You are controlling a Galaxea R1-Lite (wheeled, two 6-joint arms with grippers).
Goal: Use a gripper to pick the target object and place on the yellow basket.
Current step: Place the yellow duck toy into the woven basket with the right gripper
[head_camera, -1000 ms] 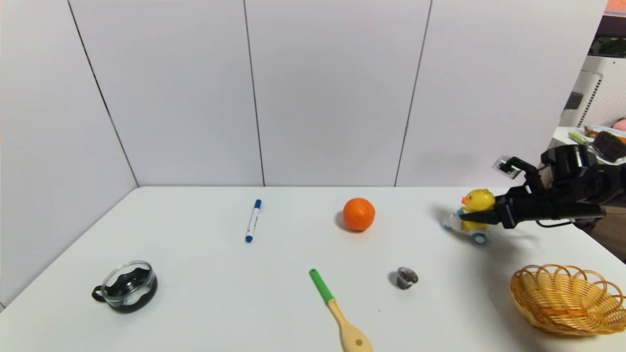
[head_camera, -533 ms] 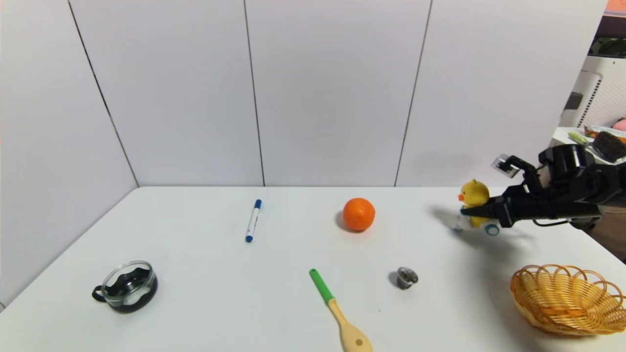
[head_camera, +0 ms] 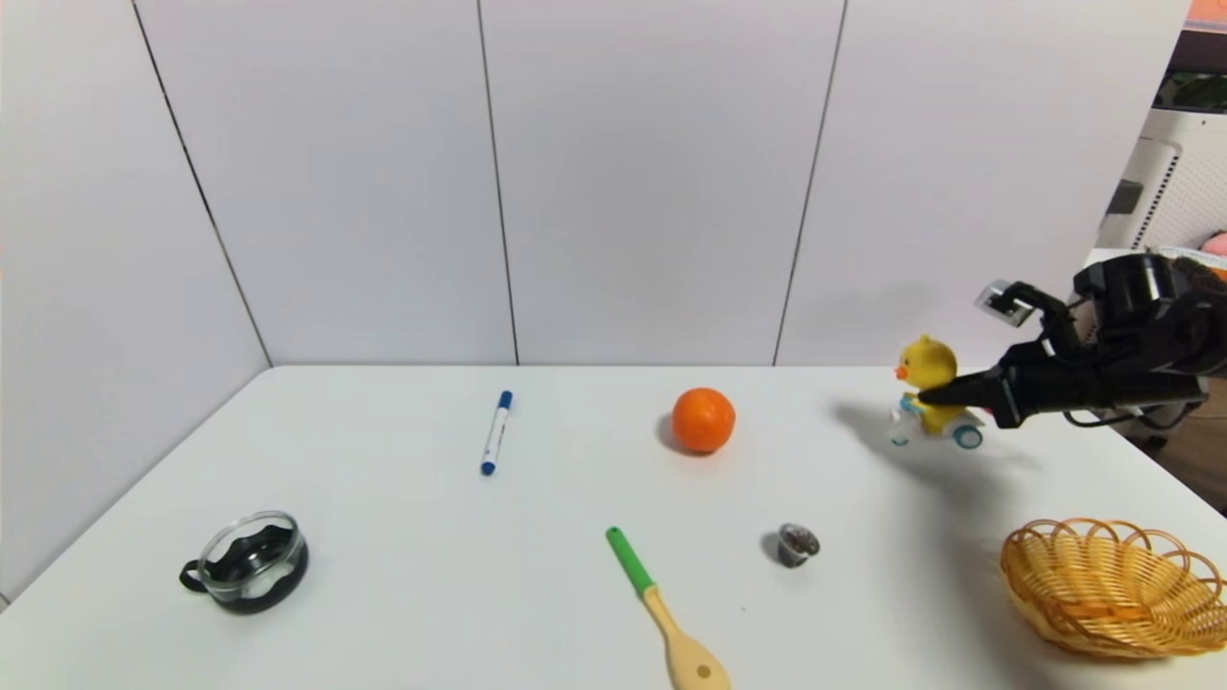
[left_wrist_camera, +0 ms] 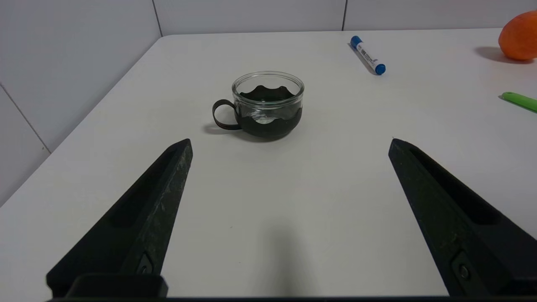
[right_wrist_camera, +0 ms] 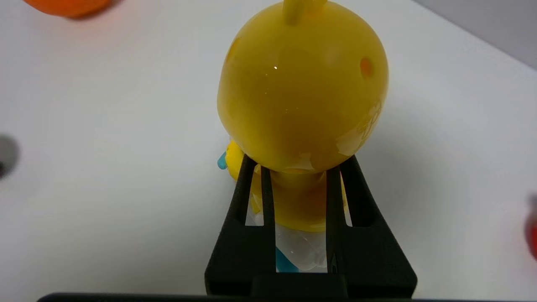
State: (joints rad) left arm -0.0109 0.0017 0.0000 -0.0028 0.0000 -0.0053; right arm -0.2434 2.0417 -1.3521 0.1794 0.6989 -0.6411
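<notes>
Gripping the yellow duck toy (head_camera: 930, 366) just under its head, the right gripper (head_camera: 932, 395) holds its fingers (right_wrist_camera: 247, 201) closed to the toy's width, above the table (head_camera: 575, 613), beyond the yellow basket (head_camera: 1112, 599). The duck sits upright, its beak and tricycle's long axis pointing toward the robot's left. The right wrist view adds a red thing (right_wrist_camera: 533, 233) (only partly in sight); the left wrist view alone shows the left gripper (left_wrist_camera: 290, 141), fingers wide apart, near the glass cup (left_wrist_camera: 268, 107).
</notes>
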